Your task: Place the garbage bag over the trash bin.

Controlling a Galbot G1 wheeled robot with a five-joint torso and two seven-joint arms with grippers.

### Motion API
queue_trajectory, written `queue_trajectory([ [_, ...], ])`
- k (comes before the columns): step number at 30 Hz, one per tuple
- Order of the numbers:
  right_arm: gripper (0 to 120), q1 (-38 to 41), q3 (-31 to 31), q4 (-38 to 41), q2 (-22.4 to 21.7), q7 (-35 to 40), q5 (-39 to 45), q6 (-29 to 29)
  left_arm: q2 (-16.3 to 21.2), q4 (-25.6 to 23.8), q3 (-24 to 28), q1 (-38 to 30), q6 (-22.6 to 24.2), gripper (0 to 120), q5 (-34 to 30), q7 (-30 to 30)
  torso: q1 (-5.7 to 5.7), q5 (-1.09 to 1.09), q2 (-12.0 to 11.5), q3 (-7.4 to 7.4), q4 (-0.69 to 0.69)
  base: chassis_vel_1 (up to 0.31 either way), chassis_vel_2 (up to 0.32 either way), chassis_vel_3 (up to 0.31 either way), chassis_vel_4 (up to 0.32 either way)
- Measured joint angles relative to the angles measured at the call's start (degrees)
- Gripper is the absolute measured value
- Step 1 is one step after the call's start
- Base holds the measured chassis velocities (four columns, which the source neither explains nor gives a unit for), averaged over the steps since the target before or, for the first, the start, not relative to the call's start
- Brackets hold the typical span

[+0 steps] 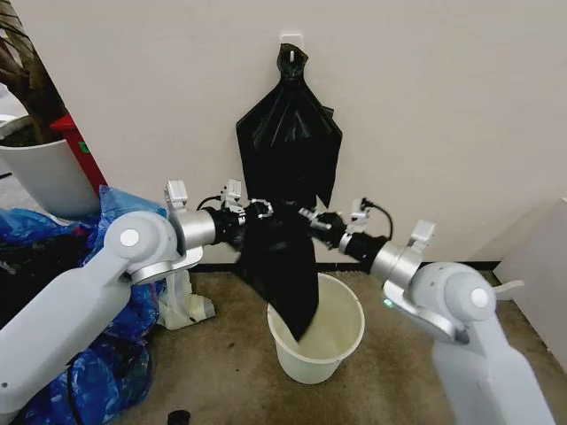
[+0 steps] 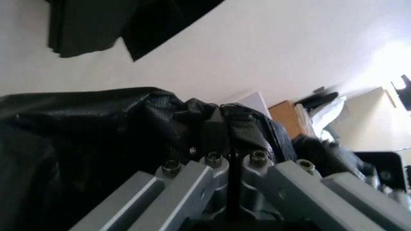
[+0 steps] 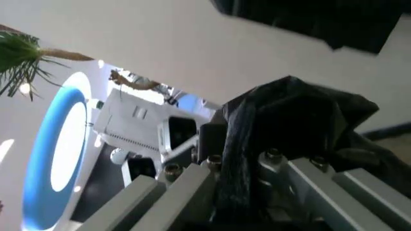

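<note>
The wall point(image 1: 443, 106) carries a bunch of black bags point(image 1: 289, 133) on a hook. Below it, the trash bin point(image 1: 341, 341) stands upright on the carpet. The garbage bag point(image 1: 282, 266) hangs between both arms, its lower end dipping inside the bin. The left gripper point(image 1: 257, 211) is clamped on the bag's top edge; the right gripper point(image 1: 307, 215) pinches it just beside.

A plain indoor room corner, office-like: bare cream wall point(image 1: 443, 106), brown carpet floor point(image 1: 230, 354), a white plant pot point(image 1: 49, 173) and heaped blue plastic bags point(image 1: 106, 354).
</note>
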Motion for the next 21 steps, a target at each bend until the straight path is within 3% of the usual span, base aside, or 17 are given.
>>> queue_trajectory([
  [3, 0, -0.98, 1.80, 3.10, -2.35, 1.11, 0.46, 0.41, -1.00, -1.36, 0.06, 0.16, -1.00, 0, -0.05, -0.26, 0.00, -0.02, 0.00, -0.01, 0.00, 0.000, 0.000, 0.000, 0.000],
  [21, 0, -7.39, 2.59, 0.45, -2.00, -0.91, -4.77, 0.43, -5.23, -0.27, 3.79, 1.99, -2.89, 0, 6.23, -0.10, 0.00, -0.02, 0.00, -0.01, 0.01, 0.000, 0.000, 0.000, 0.000],
])
